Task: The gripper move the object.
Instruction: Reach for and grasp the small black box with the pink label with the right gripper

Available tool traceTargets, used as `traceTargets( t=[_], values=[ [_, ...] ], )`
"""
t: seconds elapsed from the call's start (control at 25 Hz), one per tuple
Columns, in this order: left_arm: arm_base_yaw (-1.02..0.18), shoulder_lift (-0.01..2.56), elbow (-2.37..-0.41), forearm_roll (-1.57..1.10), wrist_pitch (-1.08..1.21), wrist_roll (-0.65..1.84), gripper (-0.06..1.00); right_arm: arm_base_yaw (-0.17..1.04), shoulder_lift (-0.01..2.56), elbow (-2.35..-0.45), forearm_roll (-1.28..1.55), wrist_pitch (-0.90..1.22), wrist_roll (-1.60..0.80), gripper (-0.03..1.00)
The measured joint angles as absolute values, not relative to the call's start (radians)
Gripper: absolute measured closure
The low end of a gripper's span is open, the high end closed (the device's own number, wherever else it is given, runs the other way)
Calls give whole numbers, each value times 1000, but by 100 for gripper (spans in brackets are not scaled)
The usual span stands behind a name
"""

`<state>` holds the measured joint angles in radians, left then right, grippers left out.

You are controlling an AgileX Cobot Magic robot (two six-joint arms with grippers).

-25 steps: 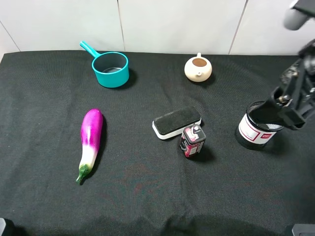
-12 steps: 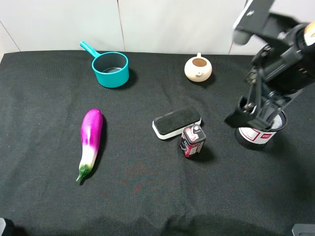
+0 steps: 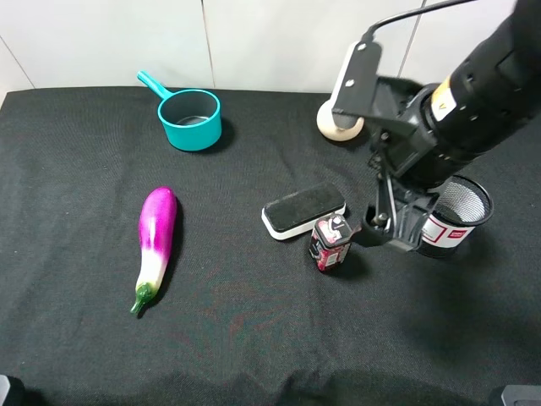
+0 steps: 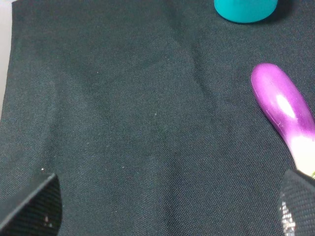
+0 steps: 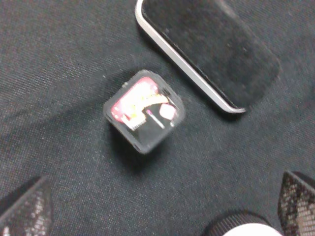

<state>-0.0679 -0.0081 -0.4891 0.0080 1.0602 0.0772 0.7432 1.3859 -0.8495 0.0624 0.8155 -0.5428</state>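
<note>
1. The object [image 3: 330,243] stands upright on the black cloth worktop [image 3: 254,338], a little right of its middle. It is red and black with a pale top.
2. In the high view the right gripper [image 3: 380,235] hangs just beside the object, on the side toward the right edge. How far its fingers are spread cannot be told there.
3. The right wrist view settles that. The right gripper [image 5: 160,204] has its two fingers far apart at the frame's corners, with only cloth between them and nothing held. The object [image 5: 144,110] lies ahead of them, untouched.
4. From above, the object seems to touch the black-and-white eraser block [image 3: 303,210]. The wrist view shows a strip of cloth between it and the block [image 5: 206,54].
5. The high view shows the mesh cup [image 3: 456,211] near the right edge and the teapot [image 3: 325,123] at the back edge, partly behind the arm.
6. The left gripper [image 4: 162,206] shows only in its own view, spread wide and empty, near the eggplant [image 4: 285,110] and teal pot [image 4: 245,7] on the left side.
</note>
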Motion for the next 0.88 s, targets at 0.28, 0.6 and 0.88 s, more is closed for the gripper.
traceTargets(
  t=[0.28, 0.6, 0.88],
  values=[
    [-68, -8, -489, 8, 1060, 77, 1, 756, 1494, -849, 84, 742, -584, 27],
    [-68, -8, -489, 8, 1060, 89, 1, 756, 1590, -850, 146, 662, -671, 27],
    [-68, -8, -489, 8, 1060, 94, 1, 756, 1640, -850, 167, 642, -690, 27]
  ],
)
